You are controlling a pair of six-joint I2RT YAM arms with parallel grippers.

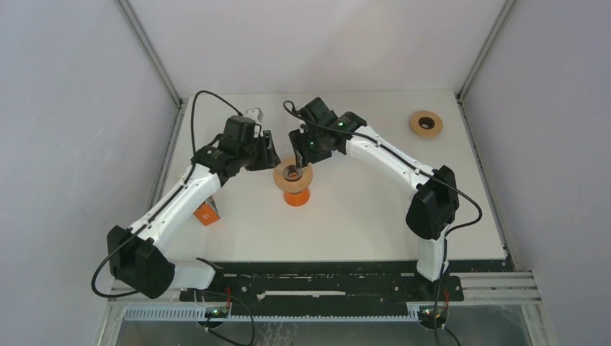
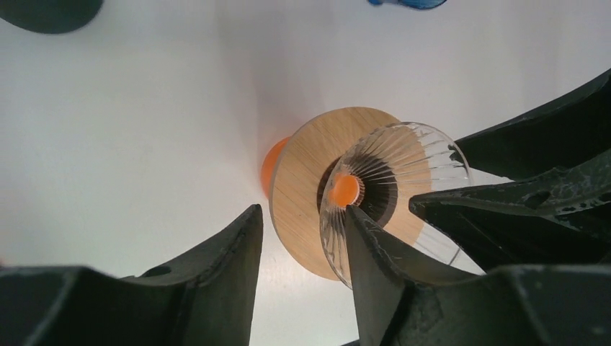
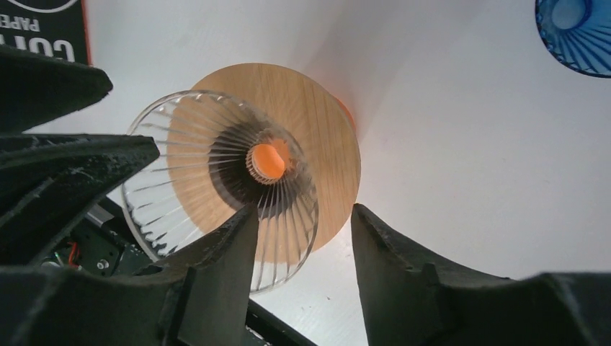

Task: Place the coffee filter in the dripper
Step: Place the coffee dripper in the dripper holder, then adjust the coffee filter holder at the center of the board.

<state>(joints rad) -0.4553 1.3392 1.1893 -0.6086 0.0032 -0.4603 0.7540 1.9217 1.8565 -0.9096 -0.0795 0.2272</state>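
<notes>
A clear ribbed glass dripper [image 1: 292, 174] with a wooden collar [image 2: 306, 169] stands on an orange cup [image 1: 296, 197] at mid-table. No loose coffee filter shows in any view. My left gripper [image 1: 271, 153] is open at the dripper's left side. In the left wrist view [image 2: 301, 210] one fingertip [image 2: 354, 216] lies over the glass rim [image 2: 331, 231] and the other stands outside the collar. My right gripper [image 1: 303, 154] is open at the dripper's right side. In the right wrist view [image 3: 302, 209] one fingertip [image 3: 246, 218] lies over the glass cone [image 3: 216, 173].
An orange and black filter-paper box [image 1: 207, 213] lies under my left arm and shows in the right wrist view [image 3: 43, 29]. A second dripper with a wooden collar [image 1: 426, 123] sits at the back right. A blue glass [image 3: 576, 29] shows in the right wrist view.
</notes>
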